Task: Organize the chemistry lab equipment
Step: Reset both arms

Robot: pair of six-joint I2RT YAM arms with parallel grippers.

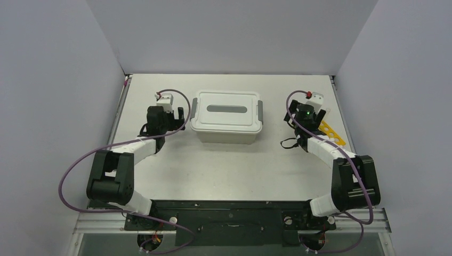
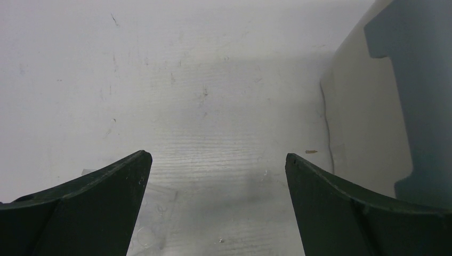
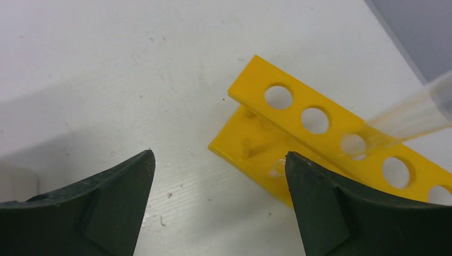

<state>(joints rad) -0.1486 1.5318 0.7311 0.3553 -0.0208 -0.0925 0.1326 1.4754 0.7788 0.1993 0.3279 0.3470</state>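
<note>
Your right gripper [image 3: 218, 157] hangs with its jaws spread wide and nothing between them, low over the bench [image 1: 224, 170] to the right of the large beige plastic tub [image 1: 229, 135]. Just beyond its fingertips, farther right of the tub, lies the flat yellow plastic rack with a row of round holes [image 3: 255, 80]. A clear glass tube [image 3: 410, 114] sits with its lower end in the third hole from the rack's nearer end. From this angle you cannot tell whether it stands plumb or leans.

Your left gripper [image 2: 216, 157] is likewise spread and empty, close to the tub's left wall. The grey latch [image 2: 421, 106] on that end shows at the edge of its view.

The tube is the only piece of equipment you can pick out, and the tub's white lid [image 1: 213, 121] is shut. So the step in hand reads as a pause between items: one tube is racked and both grippers are free.

With your right gripper open beside the rack, the next move probably calls for the rack to be picked up. Line that gripper up with the rack before closing, and keep your right wrist clear of the tube as you reach for the rack.
</note>
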